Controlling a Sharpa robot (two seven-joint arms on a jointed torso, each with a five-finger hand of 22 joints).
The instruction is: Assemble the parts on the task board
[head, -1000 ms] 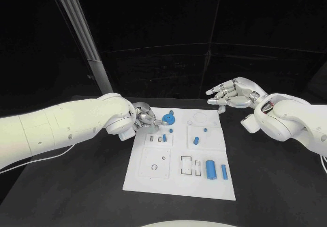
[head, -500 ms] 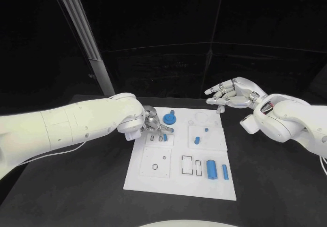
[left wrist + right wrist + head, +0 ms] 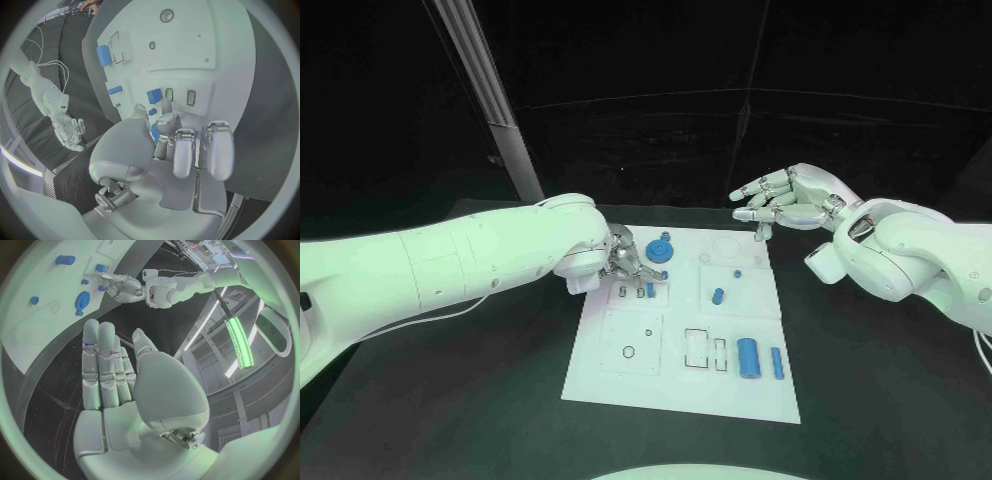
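White task board [image 3: 678, 385] flat mid-bench [image 3: 444, 400], no legible writing on it. Blue round part [image 3: 659, 251] at far left of board, small blue parts [image 3: 715, 296] mid-board, two blue cylinders [image 3: 759, 360] at near right. Left hand [image 3: 626, 259] down over board's far-left corner, fingers curled close around small blue piece [image 3: 154, 133]; actual grip cannot tell. Right hand [image 3: 792, 203] raised beyond board's far right edge, fingers apart, holding nothing.

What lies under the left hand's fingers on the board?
Under the left hand, the board shows a small blue part and two dark slots ahead of the fingers. Whether the fingers touch or hold a part cannot be seen; they cover that spot.
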